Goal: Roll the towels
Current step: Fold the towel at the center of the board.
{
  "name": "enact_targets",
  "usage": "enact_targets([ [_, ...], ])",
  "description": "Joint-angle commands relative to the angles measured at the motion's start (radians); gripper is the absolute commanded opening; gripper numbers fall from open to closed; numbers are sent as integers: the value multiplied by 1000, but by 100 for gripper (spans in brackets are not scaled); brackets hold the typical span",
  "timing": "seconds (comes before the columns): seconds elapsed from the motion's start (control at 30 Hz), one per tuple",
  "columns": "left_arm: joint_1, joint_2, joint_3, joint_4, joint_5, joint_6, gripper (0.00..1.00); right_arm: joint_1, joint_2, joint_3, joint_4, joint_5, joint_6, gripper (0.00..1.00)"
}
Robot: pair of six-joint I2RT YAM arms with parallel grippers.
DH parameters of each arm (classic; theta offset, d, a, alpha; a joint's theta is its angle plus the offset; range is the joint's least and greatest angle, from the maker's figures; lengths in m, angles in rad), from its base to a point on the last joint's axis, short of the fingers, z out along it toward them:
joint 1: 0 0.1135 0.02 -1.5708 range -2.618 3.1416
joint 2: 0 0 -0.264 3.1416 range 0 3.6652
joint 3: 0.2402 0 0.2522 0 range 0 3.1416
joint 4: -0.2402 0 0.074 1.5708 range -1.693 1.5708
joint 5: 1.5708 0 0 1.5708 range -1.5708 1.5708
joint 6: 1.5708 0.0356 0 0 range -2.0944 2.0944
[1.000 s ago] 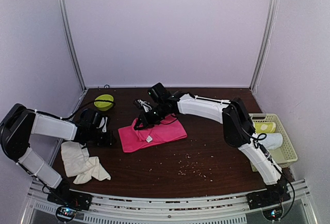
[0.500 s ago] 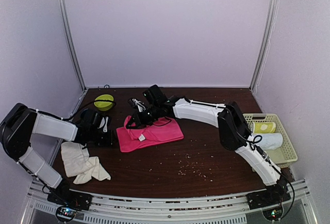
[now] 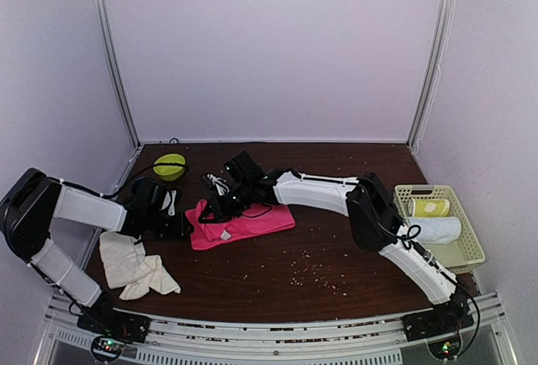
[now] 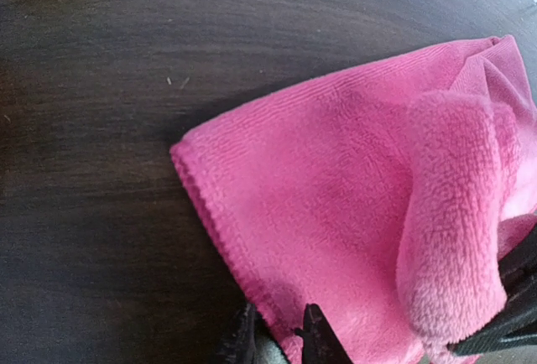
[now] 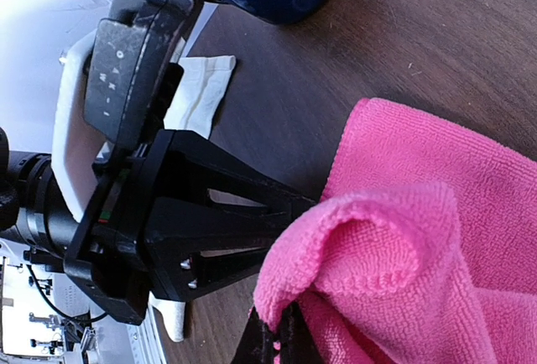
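Long axis of pink towel (image 3: 252, 224) runs left-right; right gripper (image 3: 215, 209) clenched on its raised left end; left gripper (image 3: 186, 227) just beside, jaws unreadable.

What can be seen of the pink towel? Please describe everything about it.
The pink towel is a bright pink, fluffy cloth with a stitched hem. It lies mostly flat on the dark wooden table, left of the middle. Its left end is lifted into a soft fold, and the right claw is shut on that fold. The left claw is at the same end, at the hem; whether it grips cannot be told.
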Motion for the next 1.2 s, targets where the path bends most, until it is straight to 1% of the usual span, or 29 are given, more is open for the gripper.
enact_targets([
  [0.0,-8,34,-28,-27,20,-10,22,10,1,21,66,-6,30,0],
  [0.2,-8,24,-35,-33,10,-13,21,18,22,13,85,-16,48,0],
  [0.3,-7,-4,-39,-72,-22,-39,21,26,31,-11,127,-64,78,0],
  [0.37,-8,-58,-33,-158,-80,-65,21,30,36,-26,184,-98,114,6],
  [0.4,-7,-97,-30,-202,-112,-74,21,32,37,-28,198,-108,125,11],
  [0.43,-8,-149,-29,-240,-141,-84,22,36,36,-28,207,-114,130,18],
  [0.53,-7,-270,-22,-330,-241,-95,27,42,26,-25,231,-122,135,35],
  [0.57,-6,-289,-14,-352,-266,-92,28,40,22,-25,246,-133,148,40],
  [0.63,-6,-291,9,-390,-296,-81,29,32,15,-25,257,-143,161,47],
  [0.77,-6,-276,44,-398,-273,-72,29,4,-46,-85,244,-162,143,47],
  [0.9,-5,-249,62,-378,-195,-69,32,-40,-169,-200,242,-191,115,46],
  [0.97,-5,-244,62,-352,-154,-77,32,-71,-228,-258,216,-184,68,46],
  [1.03,-5,-259,53,-321,-160,-104,34,-107,-280,-294,132,-138,-41,45],
  [1.1,-1,-268,46,-290,-151,-128,35,-139,-313,-328,22,-54,-190,44],
  [1.17,3,-260,48,-261,-98,-142,35,-164,-336,-348,-86,52,-346,42],
])
